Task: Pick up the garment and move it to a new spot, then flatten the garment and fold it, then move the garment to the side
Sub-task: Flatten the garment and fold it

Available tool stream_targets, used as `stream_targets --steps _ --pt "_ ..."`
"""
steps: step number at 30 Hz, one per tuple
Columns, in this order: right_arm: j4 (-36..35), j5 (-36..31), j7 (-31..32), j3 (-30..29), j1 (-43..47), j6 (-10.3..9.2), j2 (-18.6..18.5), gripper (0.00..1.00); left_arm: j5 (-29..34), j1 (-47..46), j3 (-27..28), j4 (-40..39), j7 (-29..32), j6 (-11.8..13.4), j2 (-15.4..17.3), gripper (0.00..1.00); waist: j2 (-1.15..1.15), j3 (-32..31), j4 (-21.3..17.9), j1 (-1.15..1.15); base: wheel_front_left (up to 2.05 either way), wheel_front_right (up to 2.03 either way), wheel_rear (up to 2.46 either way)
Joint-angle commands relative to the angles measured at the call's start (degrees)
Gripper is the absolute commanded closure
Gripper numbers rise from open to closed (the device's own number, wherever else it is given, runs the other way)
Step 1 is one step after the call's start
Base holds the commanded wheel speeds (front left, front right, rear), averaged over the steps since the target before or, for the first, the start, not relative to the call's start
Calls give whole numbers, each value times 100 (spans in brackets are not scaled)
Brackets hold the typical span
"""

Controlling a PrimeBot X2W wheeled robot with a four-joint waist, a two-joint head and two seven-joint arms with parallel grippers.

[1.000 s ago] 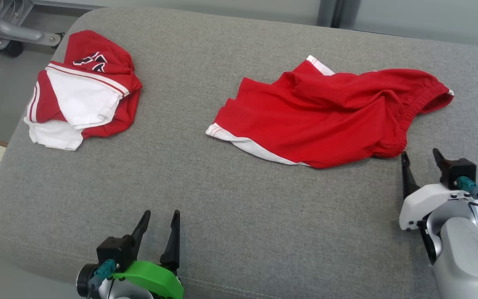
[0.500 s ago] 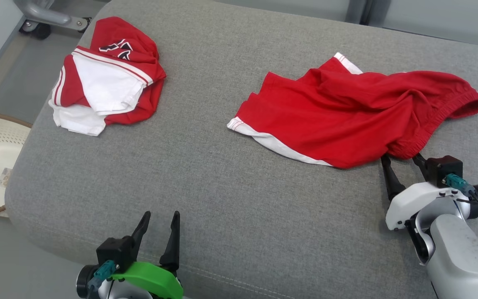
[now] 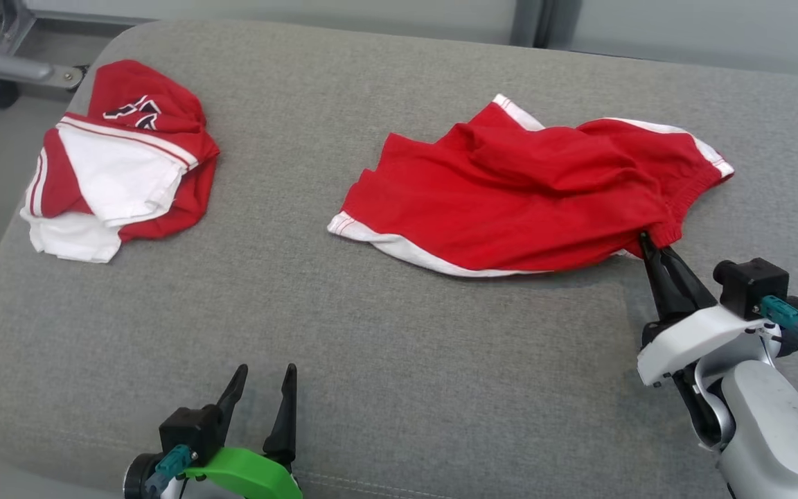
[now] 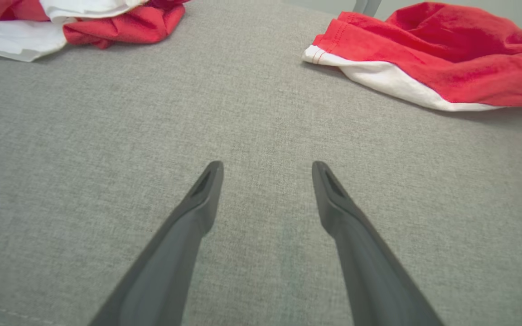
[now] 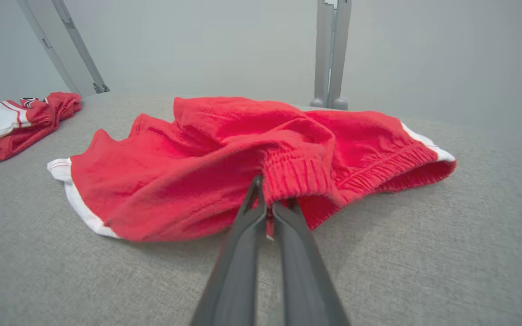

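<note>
Grey cushion (image 3: 399,360), seen from above. The garment (image 3: 510,201) — red shorts with white hem trim — lies crumpled on the right half of the cushion, with its elastic waistband to the right and one leg hem pointing left. The right gripper (image 3: 646,241), at the near right, has its fingers pressed together on the near edge of the waistband. In the right wrist view the gathered red band sits pinched between the tips. The rest of the garment rests on the cushion. The left gripper (image 3: 266,371) hovers over the near left edge, fingers spread wide and holding nothing, well apart from the garment. A pile (image 3: 118,173) — red and white clothes — lies at the far left corner.
</note>
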Motion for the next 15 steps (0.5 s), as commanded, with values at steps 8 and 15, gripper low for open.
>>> stream_targets --steps 8,15 --pt "-742 1419 37 709 568 -10 -622 100 58 157 30 34 3 -38 17 0 0 -488 -782 0 0 0 0" --pt "-909 2232 368 1219 494 -9 -1122 100 0 -6 -150 15 3 -67 16 0 0 -218 -646 0 0 0 0"
